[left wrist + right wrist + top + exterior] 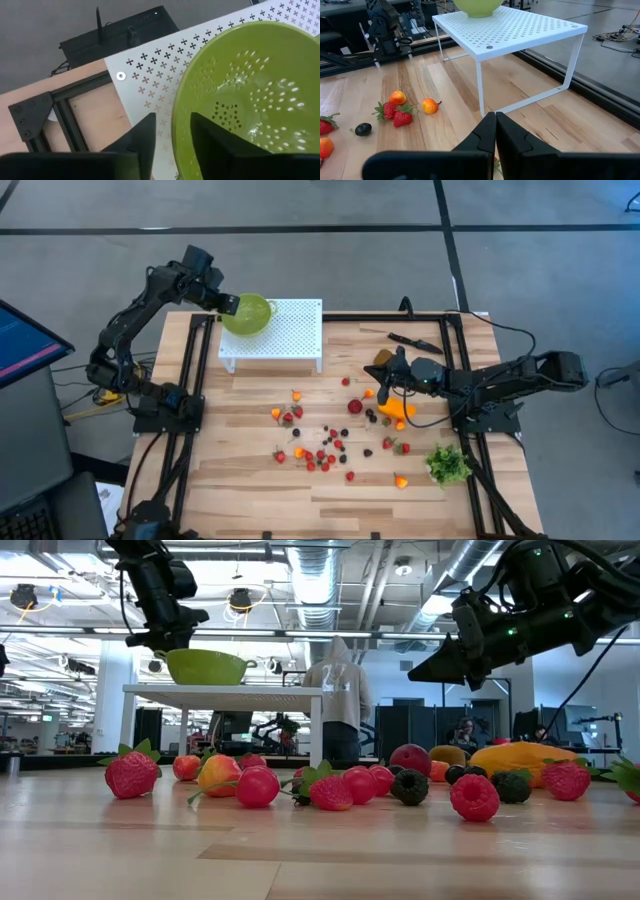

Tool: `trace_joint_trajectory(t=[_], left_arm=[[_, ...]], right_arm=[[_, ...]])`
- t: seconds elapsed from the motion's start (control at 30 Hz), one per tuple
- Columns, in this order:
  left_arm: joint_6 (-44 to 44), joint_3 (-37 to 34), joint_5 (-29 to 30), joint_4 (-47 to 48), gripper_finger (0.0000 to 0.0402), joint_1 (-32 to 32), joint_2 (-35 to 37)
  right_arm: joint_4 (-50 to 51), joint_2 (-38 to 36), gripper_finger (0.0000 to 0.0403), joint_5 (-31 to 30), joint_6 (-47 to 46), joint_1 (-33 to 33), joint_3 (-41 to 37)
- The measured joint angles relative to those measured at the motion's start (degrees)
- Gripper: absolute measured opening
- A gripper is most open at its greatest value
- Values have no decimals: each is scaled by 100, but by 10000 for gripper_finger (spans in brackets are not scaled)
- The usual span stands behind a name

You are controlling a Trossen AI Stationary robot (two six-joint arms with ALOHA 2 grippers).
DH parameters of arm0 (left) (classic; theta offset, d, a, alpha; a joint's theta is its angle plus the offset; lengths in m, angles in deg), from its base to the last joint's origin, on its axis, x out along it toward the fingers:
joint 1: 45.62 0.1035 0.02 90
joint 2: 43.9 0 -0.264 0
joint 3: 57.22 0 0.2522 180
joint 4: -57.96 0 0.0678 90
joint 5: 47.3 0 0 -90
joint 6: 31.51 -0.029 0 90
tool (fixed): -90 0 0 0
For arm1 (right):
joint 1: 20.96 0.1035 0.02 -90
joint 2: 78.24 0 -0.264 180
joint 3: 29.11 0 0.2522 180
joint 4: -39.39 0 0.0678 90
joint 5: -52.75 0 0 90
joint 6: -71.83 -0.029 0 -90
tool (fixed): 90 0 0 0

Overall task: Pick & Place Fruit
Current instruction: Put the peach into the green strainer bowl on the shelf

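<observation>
Looking down on the desk (250,500), we see our left hand (222,304) at the rim of the green colander (250,314), which sits on the corner of the white perforated shelf (290,330). From the wrist, its 2 fingers (145,140) stand apart, 1 on each side of the colander's rim; whether they press it we cannot tell.

Our right hand (382,370) hovers over the desk beside the shelf's near end, its fingers (487,131) pressed together with nothing between them.

The fruit lies scattered on the wood: strawberries (131,774), raspberries (474,797), blackberries (409,786) and small orange pieces (297,395) spread across the middle, well apart from the shelf. The elongated orange fruit (395,411) lies just under the right arm, and a brownish oval fruit (382,357) sits close behind the right hand.

A leafy green bunch (448,464) rests near the right-side frame rail, and a black knife (412,341) lies near the far edge. In the low view a person in a hooded top (338,700) stands in the room beyond.
</observation>
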Motion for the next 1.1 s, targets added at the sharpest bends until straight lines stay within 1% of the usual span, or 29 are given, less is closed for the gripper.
trace_joint_trajectory(t=[0.13, 0.27, 0.47, 0.53, 0.67, 0.77, 0.9, 1.0, 1.1], left_arm=[[-212, 0, 22, 0, 153, 9, 50], [-433, 93, 12, -11, 176, 60, 320], [-468, 227, -241, -92, 189, 1, 961], [-467, 234, -452, -106, 187, -72, 1232], [-418, 234, -1184, -197, 180, -276, 1795], [-408, 234, -1642, -214, 175, -597, 2136], [-407, 234, -2030, -266, 167, -1290, 2479], [-383, 196, -2061, -322, 162, -1925, 2626], [-103, 6, -2062, -611, 156, -2657, 2711]], right_arm=[[-2, 0, 6, 0, 0, 0, 0], [-1, 0, 6, 0, 0, 0, 0], [-5, 0, 6, 0, 0, 0, 0], [-7, 0, 6, 1, -1, 0, 0], [-9, 0, 6, 0, 0, -3, 0], [-11, 0, 6, 0, -2, -9, 0], [-11, 0, 6, 0, -2, -9, 0], [-11, 0, 6, 0, -2, -9, 0], [-11, 0, 6, 0, -2, -9, 0]])
